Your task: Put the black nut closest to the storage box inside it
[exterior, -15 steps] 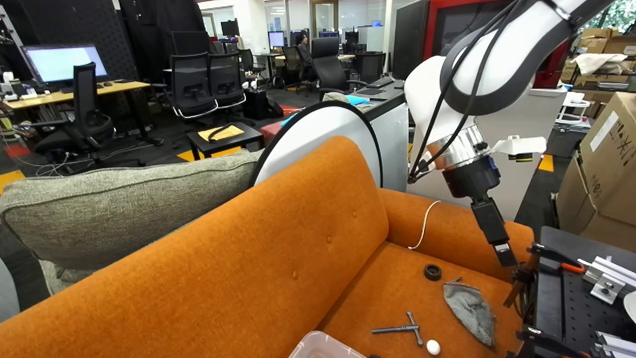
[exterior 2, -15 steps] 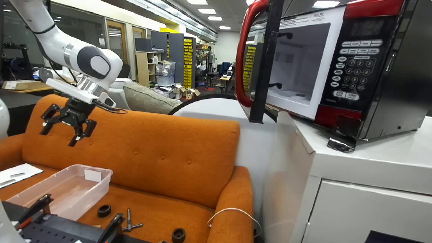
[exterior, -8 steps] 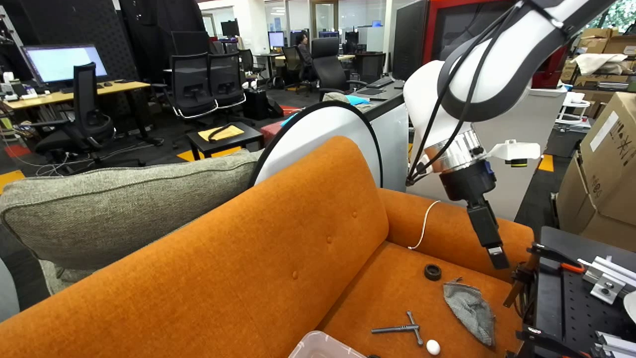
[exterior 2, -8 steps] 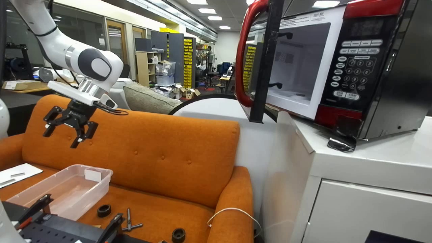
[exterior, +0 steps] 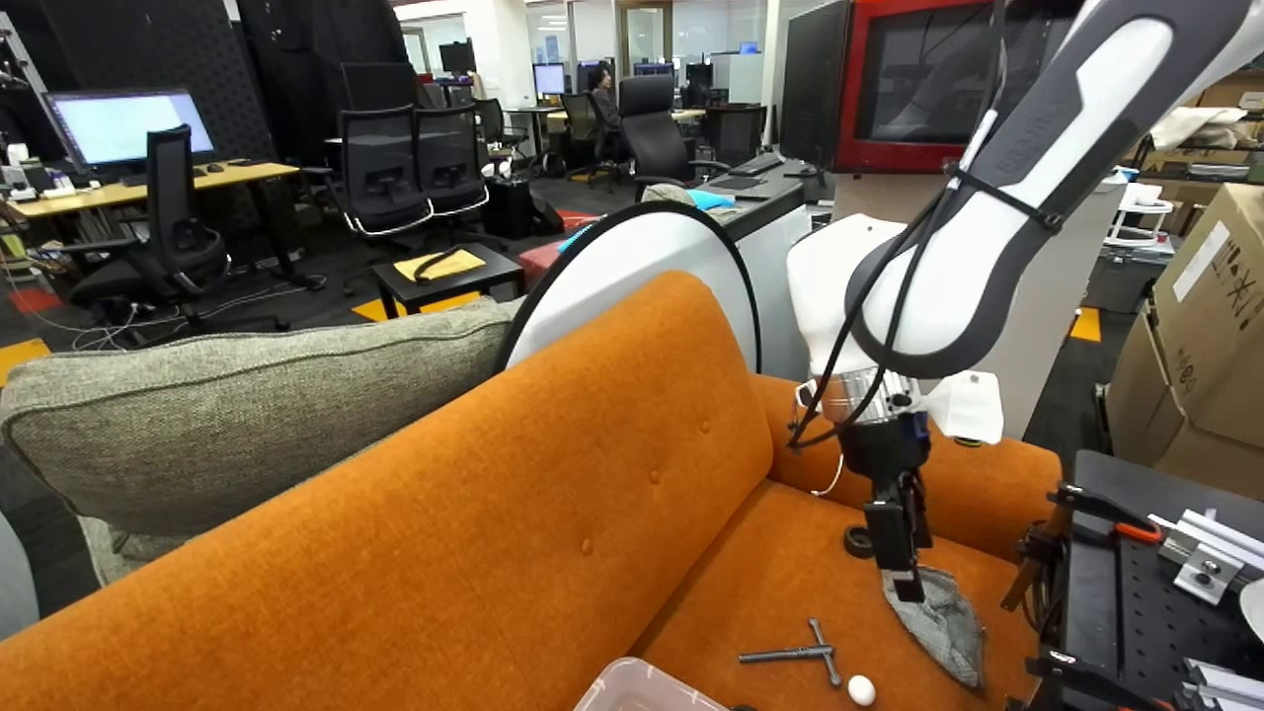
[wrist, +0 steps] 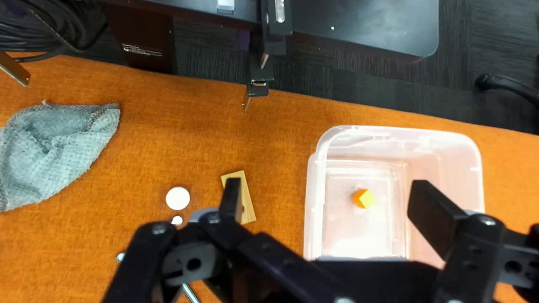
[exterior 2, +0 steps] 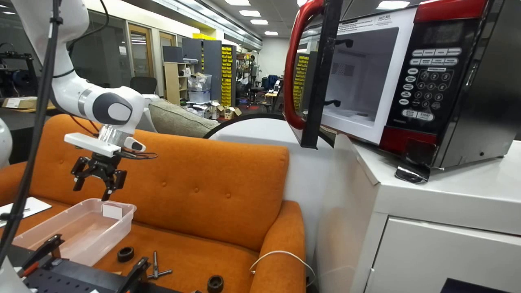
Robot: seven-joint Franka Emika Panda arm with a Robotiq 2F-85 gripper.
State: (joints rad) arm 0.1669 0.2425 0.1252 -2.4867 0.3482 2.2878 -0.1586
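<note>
The black nut (exterior 2: 125, 254) to be stored lies on the orange sofa seat (exterior 2: 195, 252), which serves as the counter, at a level below the tool (exterior 2: 91, 193). It is just beside the storage box (exterior 2: 106, 243), outside its wall, with a narrow strip of seat between them. In the wrist view it does not show; the tool's own body probably covers it. The storage box stands lidless, and in the wrist view its interior shows through the gap between the fingertips, with a yellow-orange cube (wrist: 363, 198) inside. This placement presumably allows a short transfer over the rim.

The tool points downward, above the seat and apart from it. Its jaws are spread and released, with nothing between them, likely so that they can straddle the nut. The step in hand appears to be the approach; the grasp is not yet made. The next move calls for centring the fingers over the nut before descent. Caution: as the nut sits so close to the wall, a descending finger could strike the storage box.

In the wrist view, beyond the finger that partly covers a wooden strip (wrist: 247, 200), lie a white round piece (wrist: 177, 198) and, farther out, a grey cloth (wrist: 54, 151). A second black nut (exterior 2: 215, 283), also below tool level, lies farther from the storage box than the first and must not be selected
</note>
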